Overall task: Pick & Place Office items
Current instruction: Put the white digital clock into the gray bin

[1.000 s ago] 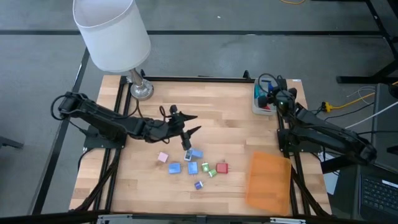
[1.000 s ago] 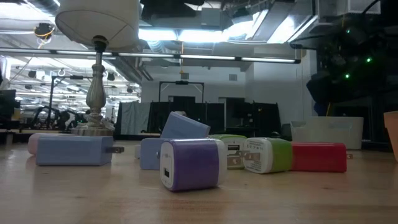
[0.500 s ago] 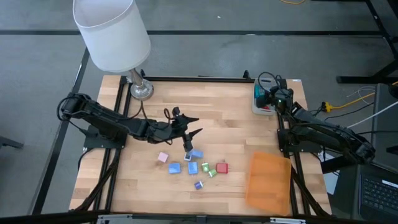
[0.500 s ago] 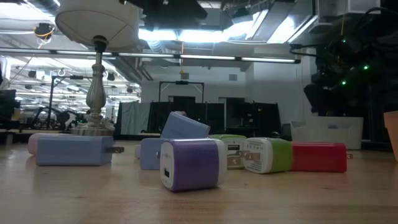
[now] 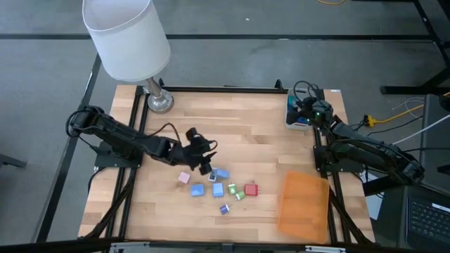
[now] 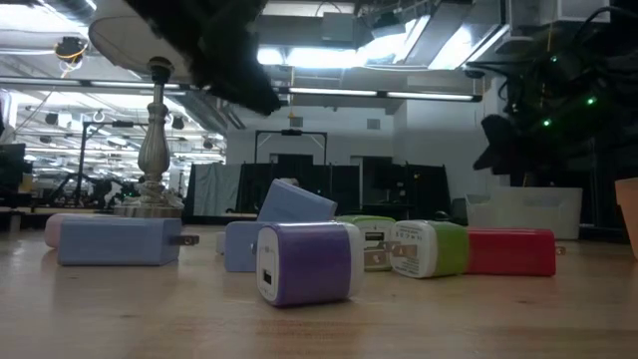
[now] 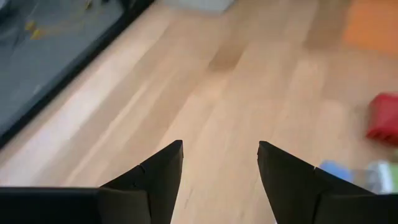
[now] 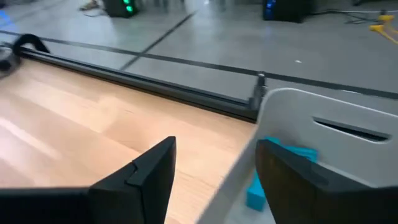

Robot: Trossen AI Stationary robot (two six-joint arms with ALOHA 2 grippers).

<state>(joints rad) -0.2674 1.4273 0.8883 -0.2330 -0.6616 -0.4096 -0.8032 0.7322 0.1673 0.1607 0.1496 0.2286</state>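
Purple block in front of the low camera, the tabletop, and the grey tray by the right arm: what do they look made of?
Purple block: likely smooth moulded plastic, satin sheen, rounded edges, white face with a port slot. Tabletop: light wood planks with visible grain and seams, seemingly sealed. Grey tray: looks like matte plastic with a thick rounded rim and a moulded slot.

left gripper (image 7: 221, 158): fingers apart, empty | right gripper (image 8: 216, 163): fingers apart, empty

White-shaded lamp (image 5: 128, 36) at the table's (image 5: 253, 123) far-left corner, grey tray (image 5: 295, 121) far right, orange bin (image 5: 304, 204)
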